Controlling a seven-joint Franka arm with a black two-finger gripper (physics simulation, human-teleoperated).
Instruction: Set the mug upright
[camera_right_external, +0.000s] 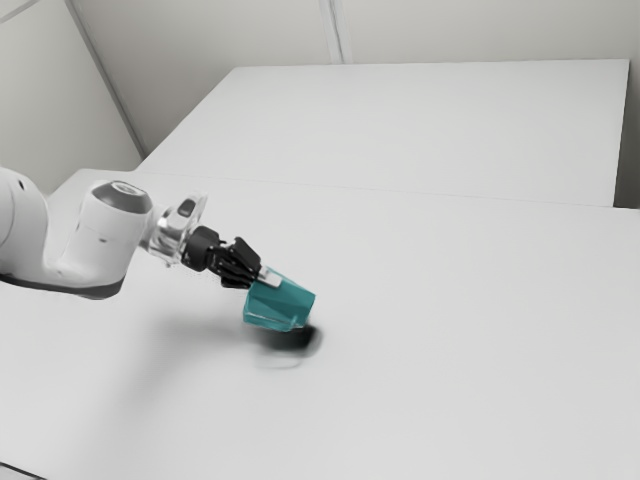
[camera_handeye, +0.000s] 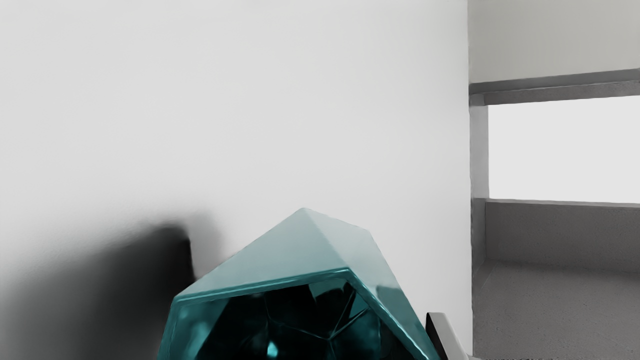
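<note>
My gripper (camera_right_external: 266, 277) comes in from the exterior view's left, shut on the teal mug (camera_right_external: 281, 304). The faceted mug is tilted and looks held just above the table, its shadow beneath it. In the wrist view the mug (camera_handeye: 280, 260) turns its dark opening towards the camera, at my gripper (camera_handeye: 320, 337). One pale fingertip (camera_handeye: 446, 330) lies along the mug's outer wall; the other finger is hidden by the mug.
The white table (camera_right_external: 450, 340) spreads around the mug. Beyond it in the exterior view is another pale flat surface (camera_right_external: 420, 120), with walls behind. A grey recessed wall structure (camera_handeye: 555, 230) stands past the table edge in the wrist view.
</note>
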